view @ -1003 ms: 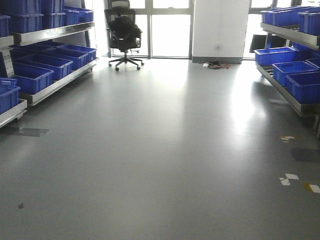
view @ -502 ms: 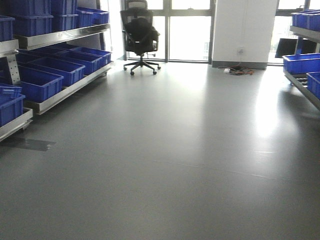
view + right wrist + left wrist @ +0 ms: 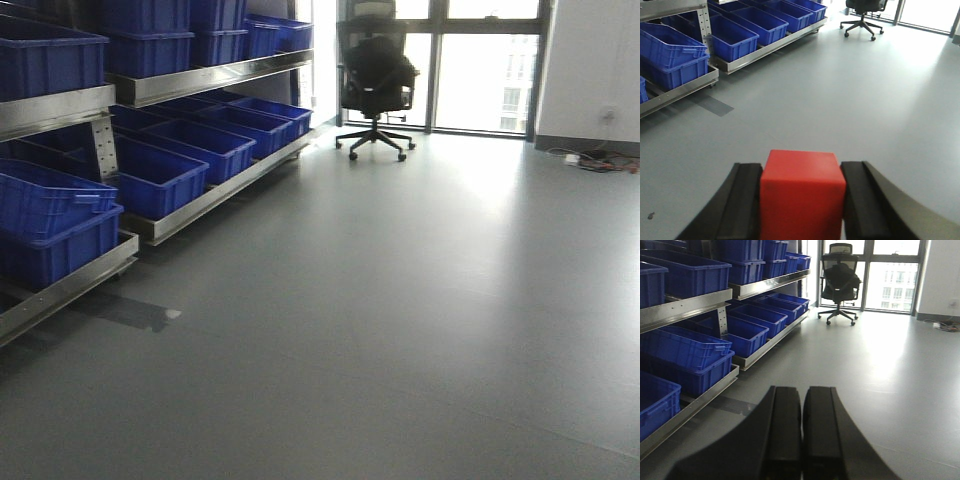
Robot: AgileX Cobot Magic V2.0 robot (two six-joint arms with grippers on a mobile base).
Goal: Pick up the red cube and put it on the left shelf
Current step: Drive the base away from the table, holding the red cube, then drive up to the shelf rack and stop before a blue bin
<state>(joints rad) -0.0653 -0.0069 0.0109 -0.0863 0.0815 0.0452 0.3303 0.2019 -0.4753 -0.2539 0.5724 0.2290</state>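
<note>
right wrist, one red cube [image 3: 802, 192], one chair [image 3: 865, 7]

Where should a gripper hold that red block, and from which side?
Pinch the red cube on its two flat, parallel side faces, approached from the wrist camera's end. The right gripper holds it that way: one finger flat against each side, top face bare.

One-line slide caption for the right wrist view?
Right hand clamps a glossy red cube over grey floor; brushed-steel rack with blue ribbed plastic crates upper left, black office chair beyond.

View nearer the left shelf [image 3: 200, 78]
</note>
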